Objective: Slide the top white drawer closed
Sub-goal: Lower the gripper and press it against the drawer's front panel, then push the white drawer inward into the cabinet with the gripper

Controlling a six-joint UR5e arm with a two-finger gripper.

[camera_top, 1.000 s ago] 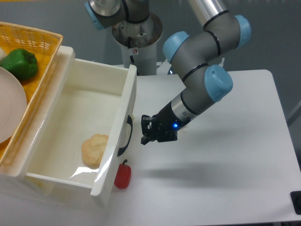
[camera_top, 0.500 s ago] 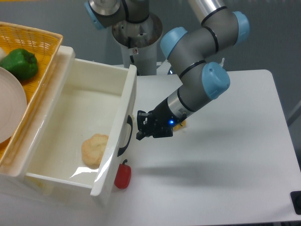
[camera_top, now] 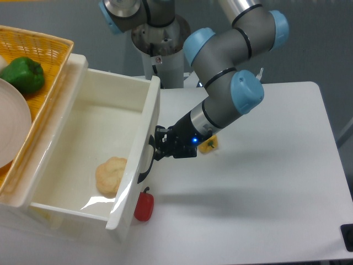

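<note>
Scene: I see one arm reaching from the far side over a white table toward a white cabinet on the left.

Top white drawer: the top white drawer stands pulled well out toward the right. It is open to the camera, and a pale lumpy bun-like item lies on its floor.

Drawer front: the panelled front runs from far to near along the drawer's right side. That far-to-near line is its long axis. Its black handle curves outward to the right.

Gripper: my gripper sits right at the drawer front, level with the upper end of the handle, fingertips pointing left. It looks to be touching or a hair off; I cannot tell which.

Gripper state: the fingers appear close together with nothing between them, but I cannot tell for certain how wide they stand.

Key relation: the drawer lies directly left of the tool, so I judge the push must go leftward, square to the front.

Risk: contact sits toward the far part of the front, so the drawer might skew.

Nearby: a small red pepper rests on the table against the front's near corner. A small yellow object lies under the arm.

Cabinet top: a wicker basket holds a green pepper beside a white plate.
</note>
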